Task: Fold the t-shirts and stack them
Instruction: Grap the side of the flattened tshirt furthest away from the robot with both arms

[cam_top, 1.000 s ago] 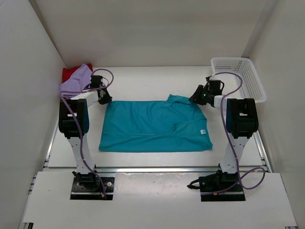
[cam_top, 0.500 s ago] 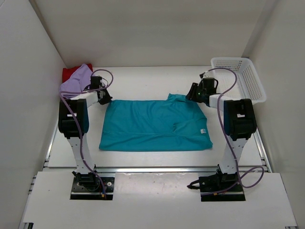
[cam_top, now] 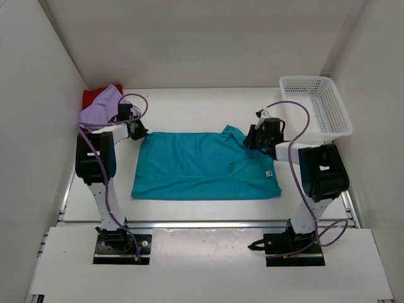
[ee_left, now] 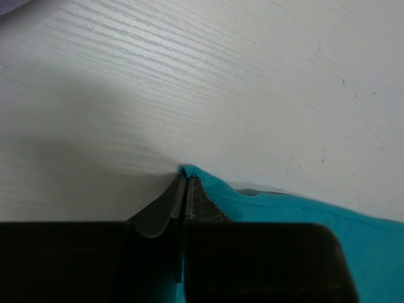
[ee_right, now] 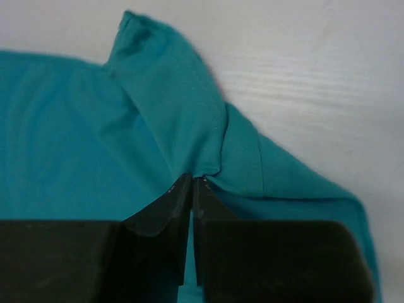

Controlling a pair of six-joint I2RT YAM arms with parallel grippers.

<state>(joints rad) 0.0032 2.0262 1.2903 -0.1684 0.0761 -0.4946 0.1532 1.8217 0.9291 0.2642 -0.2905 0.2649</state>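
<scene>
The teal-blue t-shirt (cam_top: 202,165) lies spread flat mid-table, partly folded into a rectangle. My left gripper (cam_top: 140,132) is shut on its far left corner; the left wrist view shows the pinched teal tip (ee_left: 189,170) between the fingers. My right gripper (cam_top: 251,137) is shut on a fold of the teal shirt (ee_right: 196,126) at its far right corner, by the sleeve. The lavender t-shirt (cam_top: 101,107) lies bunched on the dark red t-shirt (cam_top: 93,96) in the far left corner.
A white lattice basket (cam_top: 315,104) stands at the far right. White walls close in the table on the left, back and right. Purple cables loop from both arms over the table.
My right gripper has moved left and nearer, onto the shirt's far right corner, and the arm has swung with it. My left gripper stays at the far left corner.
</scene>
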